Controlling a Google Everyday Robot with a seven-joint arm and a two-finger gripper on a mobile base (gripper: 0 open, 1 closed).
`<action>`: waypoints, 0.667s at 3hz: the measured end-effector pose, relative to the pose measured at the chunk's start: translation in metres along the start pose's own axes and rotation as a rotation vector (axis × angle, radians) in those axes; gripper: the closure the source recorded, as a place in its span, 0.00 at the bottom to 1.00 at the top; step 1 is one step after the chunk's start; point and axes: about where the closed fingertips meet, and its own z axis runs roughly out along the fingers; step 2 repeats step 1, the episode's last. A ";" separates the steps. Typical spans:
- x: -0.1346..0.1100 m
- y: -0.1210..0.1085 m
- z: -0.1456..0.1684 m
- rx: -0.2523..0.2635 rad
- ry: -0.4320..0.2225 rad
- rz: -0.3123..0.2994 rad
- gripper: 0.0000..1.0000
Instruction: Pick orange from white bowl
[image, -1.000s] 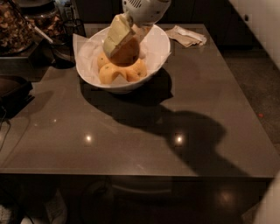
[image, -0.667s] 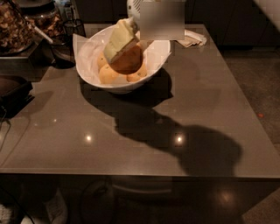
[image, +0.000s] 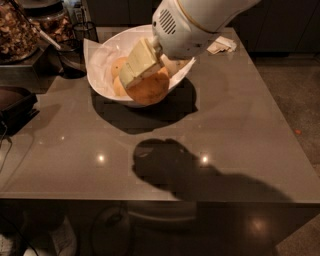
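Observation:
The orange (image: 149, 90) is large, round and deep orange. My gripper (image: 142, 75) is shut on it, with a pale yellow finger (image: 140, 62) lying across its top. The orange hangs above the near rim of the white bowl (image: 102, 55), which stands at the back of the table with white paper lining. Two smaller, yellower fruits (image: 119, 75) lie inside the bowl behind the finger. The white arm housing (image: 187, 25) covers the bowl's right side.
A grey table top (image: 165, 145) carries the bowl. A crumpled white napkin (image: 222, 46) lies at the back right. A dark cup (image: 75, 60) and trays of dark snacks (image: 17, 35) stand at the back left. A black object (image: 15, 105) sits at the left edge.
The gripper has carried the orange toward the near rim. The arm's shadow on the table has shifted toward the near edge.

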 end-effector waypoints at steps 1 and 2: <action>0.003 0.000 0.001 0.002 0.005 0.003 1.00; 0.003 0.000 0.001 0.002 0.005 0.003 1.00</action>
